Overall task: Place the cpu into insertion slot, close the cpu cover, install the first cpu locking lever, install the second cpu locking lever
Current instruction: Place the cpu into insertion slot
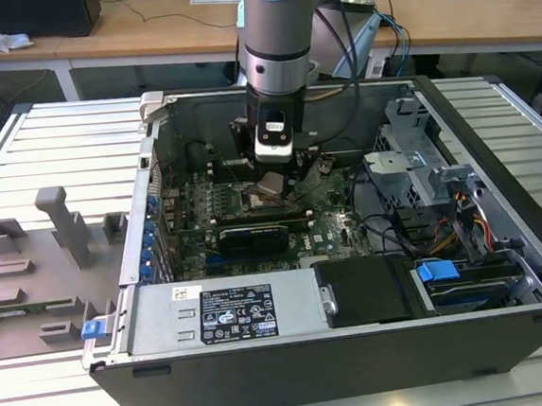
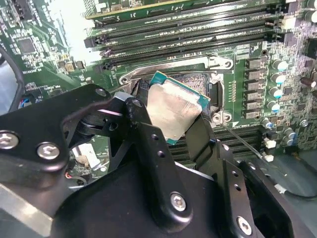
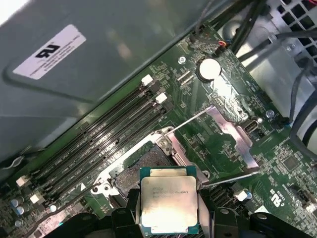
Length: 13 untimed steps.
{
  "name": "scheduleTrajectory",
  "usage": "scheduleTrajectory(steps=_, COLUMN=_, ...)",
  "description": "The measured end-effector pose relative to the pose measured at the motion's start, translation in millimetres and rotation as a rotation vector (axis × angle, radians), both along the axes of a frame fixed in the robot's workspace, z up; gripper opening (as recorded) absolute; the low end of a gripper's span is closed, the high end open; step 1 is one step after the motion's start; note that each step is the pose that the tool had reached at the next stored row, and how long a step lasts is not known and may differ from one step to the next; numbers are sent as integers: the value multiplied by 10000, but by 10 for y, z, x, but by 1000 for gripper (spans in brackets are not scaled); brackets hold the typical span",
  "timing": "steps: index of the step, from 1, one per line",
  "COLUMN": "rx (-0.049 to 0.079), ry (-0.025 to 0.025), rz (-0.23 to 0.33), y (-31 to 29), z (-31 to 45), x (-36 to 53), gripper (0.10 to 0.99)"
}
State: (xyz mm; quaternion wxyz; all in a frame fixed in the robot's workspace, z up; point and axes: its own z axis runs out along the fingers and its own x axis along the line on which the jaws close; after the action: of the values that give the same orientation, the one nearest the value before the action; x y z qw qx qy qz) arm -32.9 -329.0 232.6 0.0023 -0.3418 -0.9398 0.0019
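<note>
Open computer case (image 1: 494, 145) lying on its side on a slatted metal table (image 1: 47, 137), green motherboard (image 1: 191, 205) facing up. Silver power supply (image 1: 233, 311) with a label runs along the near edge. The drive cage (image 1: 417, 157) is at the exterior view's right, orange and yellow cables (image 1: 465, 233) close by. Grey plastic blocks (image 1: 59, 221) sit on the table at the exterior view's left. The first wrist view has long black memory slots (image 3: 106, 136) and a coin battery (image 3: 210, 68).

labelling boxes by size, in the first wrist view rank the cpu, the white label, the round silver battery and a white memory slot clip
1. cpu, though it sits closest to the camera, which inflates it
2. white label
3. round silver battery
4. white memory slot clip
</note>
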Motion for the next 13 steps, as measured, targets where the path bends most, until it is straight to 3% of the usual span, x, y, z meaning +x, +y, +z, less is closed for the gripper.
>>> scheduleTrajectory(steps=7, rx=-14, ry=0, rz=-1187, y=0, z=-1, x=0, gripper=545)
scheduleTrajectory(steps=13, rx=-15, ry=1, rz=-1824, y=0, z=-2, x=0, gripper=545)
